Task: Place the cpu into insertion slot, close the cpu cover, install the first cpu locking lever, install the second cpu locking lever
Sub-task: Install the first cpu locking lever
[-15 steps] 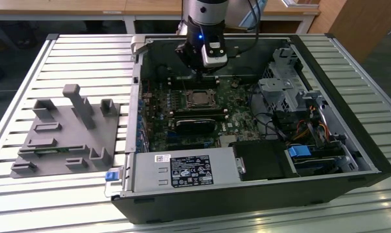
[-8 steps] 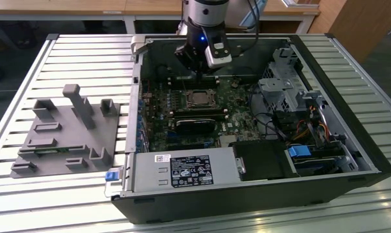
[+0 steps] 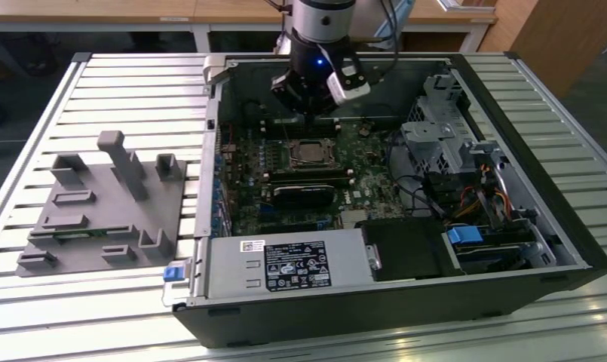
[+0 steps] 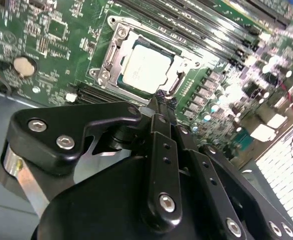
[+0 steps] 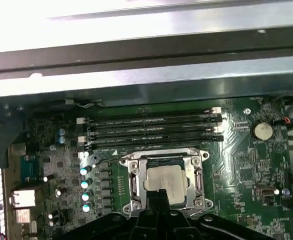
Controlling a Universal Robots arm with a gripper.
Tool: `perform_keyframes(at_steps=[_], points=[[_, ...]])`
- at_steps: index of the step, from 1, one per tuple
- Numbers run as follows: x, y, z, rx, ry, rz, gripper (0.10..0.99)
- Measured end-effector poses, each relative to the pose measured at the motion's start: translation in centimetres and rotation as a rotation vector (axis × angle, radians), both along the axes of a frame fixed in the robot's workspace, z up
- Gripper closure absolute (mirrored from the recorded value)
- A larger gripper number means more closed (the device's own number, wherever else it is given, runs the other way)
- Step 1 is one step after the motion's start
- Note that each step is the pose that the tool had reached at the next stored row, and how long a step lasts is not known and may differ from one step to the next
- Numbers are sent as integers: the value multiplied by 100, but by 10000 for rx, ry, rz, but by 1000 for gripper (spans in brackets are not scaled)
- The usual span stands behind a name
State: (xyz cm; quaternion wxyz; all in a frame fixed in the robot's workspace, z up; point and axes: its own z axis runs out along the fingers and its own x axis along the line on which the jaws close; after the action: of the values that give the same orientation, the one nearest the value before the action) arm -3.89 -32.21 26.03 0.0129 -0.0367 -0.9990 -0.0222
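Note:
The cpu [image 4: 145,70] [image 5: 166,181] lies flat in the insertion slot [image 3: 308,153] on the green board, its silver-grey top showing. The cpu cover [image 4: 112,56] [image 5: 136,175] lies down around it as a silvery frame. My gripper [image 4: 161,101] [image 5: 156,196] is shut, its black fingers pressed together with nothing between them. The tips hover at the edge of the slot, next to a thin metal lever [image 4: 175,85]. In the exterior view the gripper [image 3: 306,113] hangs just behind the slot, inside the open computer case.
Long black memory slots [image 5: 151,131] run beside the socket, with a coin battery [image 5: 261,130] close by. A black module [image 3: 303,192], the power supply [image 3: 283,264] and a drive cage [image 3: 444,143] crowd the case. A grey fixture [image 3: 102,204] sits on the slatted table.

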Motion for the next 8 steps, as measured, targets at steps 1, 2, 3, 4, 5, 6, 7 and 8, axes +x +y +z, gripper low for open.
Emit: perform_keyframes(at_steps=[1,2,3,4,5,6,7,8], points=[[0,0,-2,1,-2,182,980],[0,0,-5,1,-7,359,980],[0,0,-7,1,-12,541,980],[0,0,-10,1,-19,715,980],[0,0,-13,0,-30,859,980],[0,0,-17,0,-47,956,980],[-6,-1,-21,-4,-96,993,980],[-21,-1,-25,-8,-166,1000,980]])
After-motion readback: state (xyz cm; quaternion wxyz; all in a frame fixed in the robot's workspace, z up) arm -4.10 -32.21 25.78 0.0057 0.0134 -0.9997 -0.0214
